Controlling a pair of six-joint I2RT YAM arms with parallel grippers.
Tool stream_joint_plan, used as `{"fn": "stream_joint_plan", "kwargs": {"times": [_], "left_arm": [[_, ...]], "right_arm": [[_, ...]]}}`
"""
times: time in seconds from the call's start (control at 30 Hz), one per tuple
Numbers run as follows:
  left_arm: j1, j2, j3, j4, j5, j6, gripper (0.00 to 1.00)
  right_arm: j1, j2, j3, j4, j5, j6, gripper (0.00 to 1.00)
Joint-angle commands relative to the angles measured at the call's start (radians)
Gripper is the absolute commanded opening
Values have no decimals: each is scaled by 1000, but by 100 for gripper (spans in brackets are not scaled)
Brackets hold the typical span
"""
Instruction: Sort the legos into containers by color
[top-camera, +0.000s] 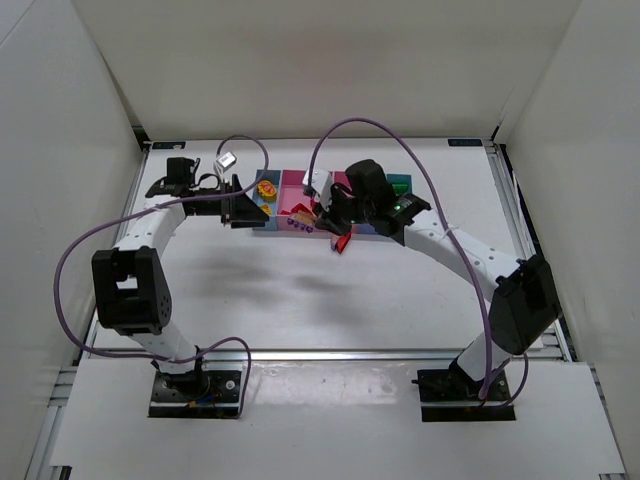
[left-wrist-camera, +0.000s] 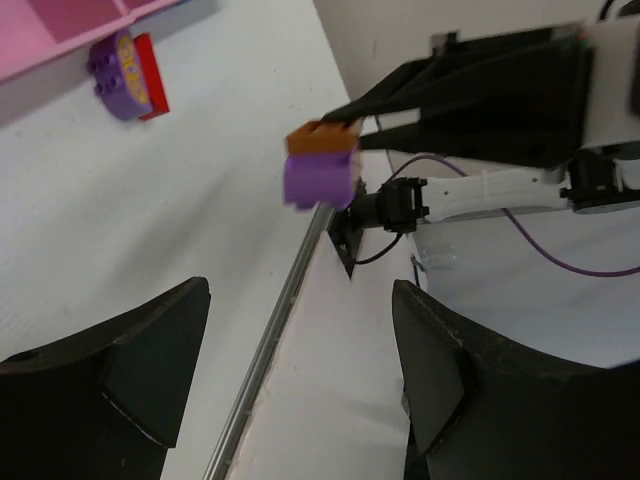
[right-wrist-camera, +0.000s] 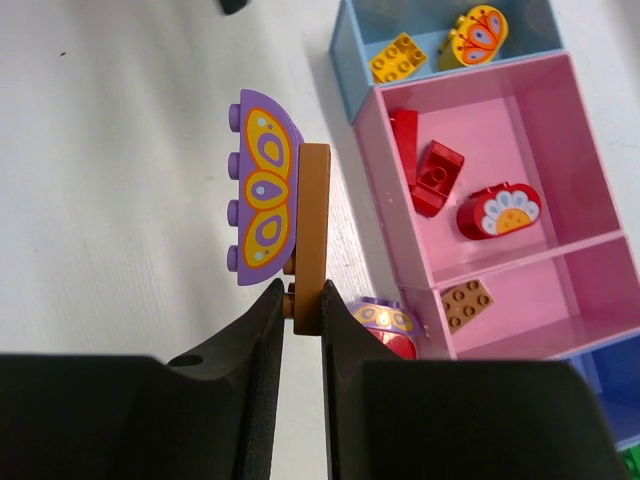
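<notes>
The right gripper (right-wrist-camera: 302, 294) was pressed onto the lower end of a brown plate (right-wrist-camera: 312, 215), with a purple butterfly-wing piece (right-wrist-camera: 262, 200) stuck to the plate's 9 o'clock face. Together they hung above the table (right-wrist-camera: 120, 150) and outside the containers (right-wrist-camera: 372, 180). In the right wrist view the pair's long axis ran from 12 to 6 o'clock, in line with the gripper's fingers. The row of compartments lay at 3 o'clock. The one already holding a brown piece, the lower pink compartment (right-wrist-camera: 560, 290), lay at about 4 o'clock, just beside the fingers.

The two joined pieces were of different colours, so they probably had to come apart first. The left gripper (left-wrist-camera: 300, 370) stood spread and empty, and the held pair sat at its 12 o'clock, clear of its fingers. That arm looked best placed to pull off the purple half.

The left wrist view blurred the held pair, but the seam between the pieces could still be made out there. A rounded purple piece (right-wrist-camera: 385, 318) and a red one lay on the table against the container wall, partly hidden behind the right gripper's finger. The blue compartment was cut off at the frame edge. From above, the right wrist covered much of the row.
</notes>
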Motion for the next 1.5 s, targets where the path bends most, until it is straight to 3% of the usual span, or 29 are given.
{"fn": "stream_joint_plan", "kwargs": {"times": [0.0, 1.07, 1.33, 1.47], "left_arm": [[7, -5, 77, 47, 124, -61, 84], [-28, 47, 105, 50, 116, -35, 83], [-27, 75, 125, 47, 155, -31, 80], [-27, 83, 130, 47, 173, -29, 72]], "right_arm": [[37, -37, -14, 37, 37, -33, 1], [109, 52, 127, 72, 66, -56, 0], [131, 95, 162, 89, 61, -58, 0], [131, 119, 190, 94, 60, -59, 0]]}}
